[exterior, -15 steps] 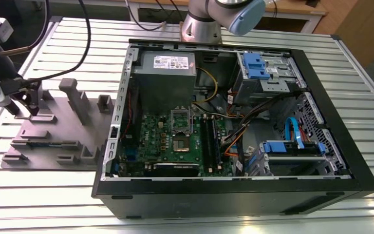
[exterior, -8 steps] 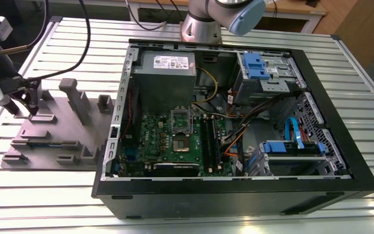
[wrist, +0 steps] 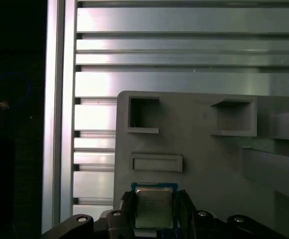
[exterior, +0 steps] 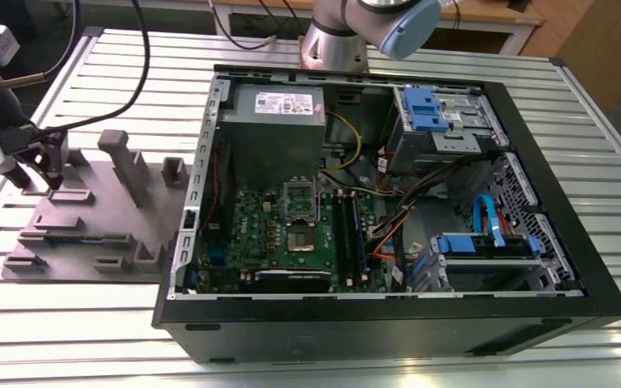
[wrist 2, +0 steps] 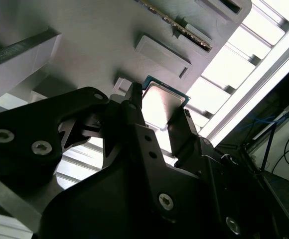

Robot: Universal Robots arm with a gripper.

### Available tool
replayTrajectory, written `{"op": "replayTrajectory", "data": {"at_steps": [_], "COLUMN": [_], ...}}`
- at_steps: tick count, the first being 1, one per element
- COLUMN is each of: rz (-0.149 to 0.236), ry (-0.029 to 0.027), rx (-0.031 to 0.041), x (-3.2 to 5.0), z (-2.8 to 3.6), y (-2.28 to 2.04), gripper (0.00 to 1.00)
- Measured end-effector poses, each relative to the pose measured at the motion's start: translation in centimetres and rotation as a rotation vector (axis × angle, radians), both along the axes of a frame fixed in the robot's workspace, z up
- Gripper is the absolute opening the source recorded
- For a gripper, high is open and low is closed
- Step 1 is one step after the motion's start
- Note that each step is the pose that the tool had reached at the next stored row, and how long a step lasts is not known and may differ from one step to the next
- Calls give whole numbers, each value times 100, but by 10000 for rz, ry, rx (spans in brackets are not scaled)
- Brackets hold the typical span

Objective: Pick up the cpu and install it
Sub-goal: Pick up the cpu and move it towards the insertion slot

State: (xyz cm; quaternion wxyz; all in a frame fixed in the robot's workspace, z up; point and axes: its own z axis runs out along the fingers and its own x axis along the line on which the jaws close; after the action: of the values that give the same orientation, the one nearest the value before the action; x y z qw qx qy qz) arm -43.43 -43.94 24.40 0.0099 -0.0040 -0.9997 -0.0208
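The cpu point(wrist: 154, 205) is a small square chip with a silvery top and a thin green rim. It sits between my gripper's point(wrist: 155, 211) two dark fingers at a corner of a grey fixture plate point(wrist: 209, 159). In the second wrist view the fingers point(wrist 2: 134, 107) press against opposite sides of the cpu point(wrist 2: 160, 103). In the exterior view my gripper point(exterior: 39, 179) reaches down onto the grey fixture plate point(exterior: 84, 234) at the exterior view's left, beside the open computer case point(exterior: 397, 323). The motherboard's socket point(exterior: 302, 240) lies open in the case, its metal frame point(exterior: 300, 196) raised.
Upright grey blocks point(exterior: 116, 162) and pockets stand on the fixture plate near my gripper. The ribbed aluminium table point(exterior: 73, 323) carries plate and case. Cables point(exterior: 397, 218), blue drive bays point(exterior: 424, 109) and a grey power supply point(exterior: 272, 121) crowd the case. The arm's base point(exterior: 338, 36) stands behind it.
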Motion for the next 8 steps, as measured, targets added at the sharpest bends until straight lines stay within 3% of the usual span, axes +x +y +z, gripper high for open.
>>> {"op": "replayTrajectory", "data": {"at_steps": [8], "rz": [0], "ry": [1], "rx": [0], "x": [0], "z": [30], "y": [0], "gripper": [45]}}
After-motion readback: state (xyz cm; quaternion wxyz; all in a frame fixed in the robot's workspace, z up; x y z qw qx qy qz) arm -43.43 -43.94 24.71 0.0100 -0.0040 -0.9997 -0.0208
